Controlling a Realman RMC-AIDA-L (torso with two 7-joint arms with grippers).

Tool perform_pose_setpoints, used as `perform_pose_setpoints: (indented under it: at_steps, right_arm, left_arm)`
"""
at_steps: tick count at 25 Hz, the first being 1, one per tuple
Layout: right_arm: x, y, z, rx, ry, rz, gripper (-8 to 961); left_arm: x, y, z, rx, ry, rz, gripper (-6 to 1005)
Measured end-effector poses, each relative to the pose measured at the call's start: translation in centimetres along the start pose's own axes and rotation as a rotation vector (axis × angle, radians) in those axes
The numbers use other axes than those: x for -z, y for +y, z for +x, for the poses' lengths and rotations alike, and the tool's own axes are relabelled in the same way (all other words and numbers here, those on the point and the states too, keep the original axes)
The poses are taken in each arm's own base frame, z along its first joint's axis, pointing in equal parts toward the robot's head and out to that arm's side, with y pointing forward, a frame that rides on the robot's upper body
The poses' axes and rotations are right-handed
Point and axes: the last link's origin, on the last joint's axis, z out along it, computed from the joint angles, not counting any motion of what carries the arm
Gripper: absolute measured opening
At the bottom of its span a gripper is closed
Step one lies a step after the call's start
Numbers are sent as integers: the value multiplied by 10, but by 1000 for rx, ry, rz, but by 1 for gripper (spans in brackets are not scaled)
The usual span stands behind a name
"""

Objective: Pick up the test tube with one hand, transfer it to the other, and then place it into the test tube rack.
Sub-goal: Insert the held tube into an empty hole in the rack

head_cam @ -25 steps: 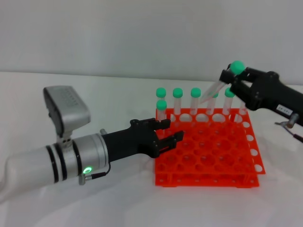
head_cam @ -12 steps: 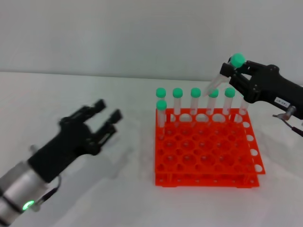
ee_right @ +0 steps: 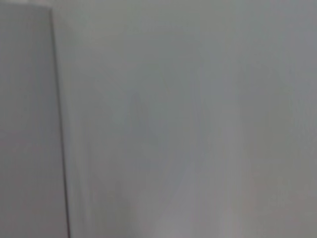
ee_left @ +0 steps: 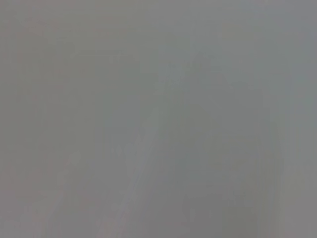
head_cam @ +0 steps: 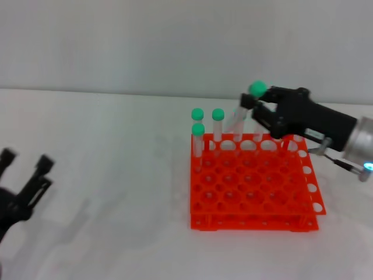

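R gripper (head_cam: 252, 105) clamps test tube (head_cam: 240, 116), tilted, over rack (head_cam: 254, 192) back row | L gripper (head_cam: 23, 175) spread, probably empty

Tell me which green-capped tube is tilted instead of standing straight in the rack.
The test tube held by the right gripper above the back row of the rack. It leans, cap highest; the other tubes stand upright in holes.

Right gripper (head_cam: 252, 105): matte black two-finger unit, angular blocky housing, small white label on side behind fingers. Silver cylindrical wrist behind housing, small blue-green light at wrist edge, thin dark cable under wrist. Left gripper (head_cam: 23, 163): black, two slim fingers with squared tips, black body behind; blurred
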Motion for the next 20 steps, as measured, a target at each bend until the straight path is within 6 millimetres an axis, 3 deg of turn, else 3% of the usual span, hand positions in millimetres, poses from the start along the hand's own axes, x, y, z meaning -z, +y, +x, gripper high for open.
perform_pose_setpoints:
  at_steps: [4,10,20]
  right_arm:
    - [-17,5,-3,44,47,-40,206]
    - [-38,8,-6,59,111,-64,206]
    - [-45,6,2,61,185,-41,205]
  left_arm:
    - [22,-12,-2,-18,0,141,744]
    - [28,-14,-5,-56,-16,179,893]
    - [23,-14,-4,-208,-25,158,893]
